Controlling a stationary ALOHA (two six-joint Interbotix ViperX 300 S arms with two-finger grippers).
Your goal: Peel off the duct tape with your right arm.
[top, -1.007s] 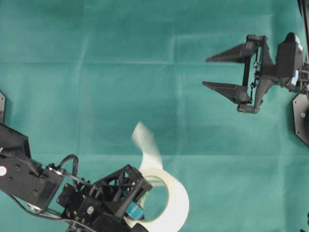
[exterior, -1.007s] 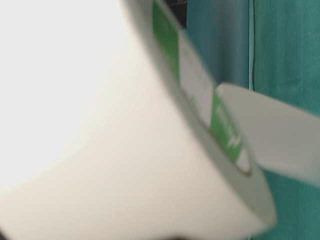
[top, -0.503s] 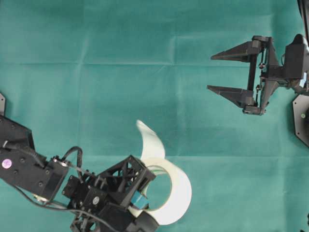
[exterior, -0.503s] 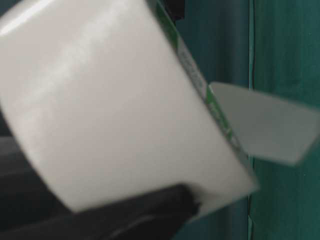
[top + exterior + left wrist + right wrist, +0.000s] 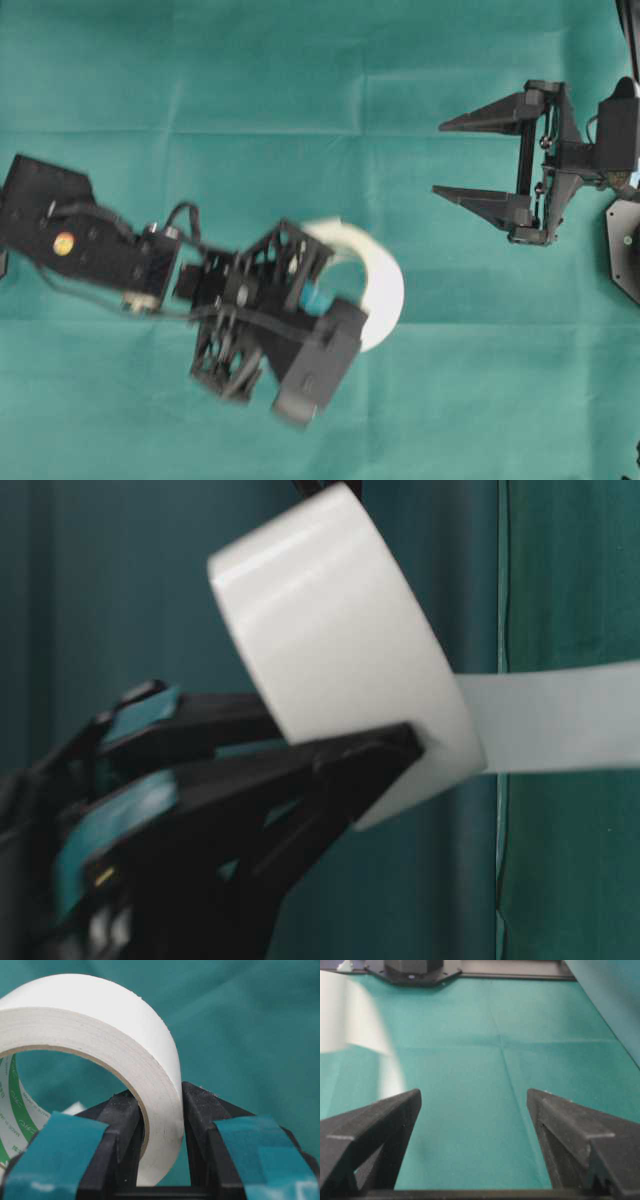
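The duct tape [image 5: 385,290] is a white roll with a green-printed core, held off the green cloth just right of and below centre in the overhead view. My left gripper [image 5: 160,1097] is shut on the roll's wall [image 5: 100,1015], one finger inside the ring and one outside. A loose white strip [image 5: 560,715] hangs down from the roll [image 5: 330,630] towards the table. My right gripper [image 5: 438,158] hovers open at the upper right, well away from the tape, with only cloth between its pointed fingers [image 5: 472,1097]. The strip shows as a white blur [image 5: 350,1015] at that view's far left.
Green cloth with fold creases [image 5: 300,130] covers the table. A black mount plate [image 5: 625,245] sits at the right edge below the right arm. The opposite arm's black base [image 5: 415,970] lies at the far side in the right wrist view.
My left arm has carried the roll up off the bottom edge towards the table's middle and turned it, with the strip hanging down towards the cloth. The right gripper shifted slightly right, still open.
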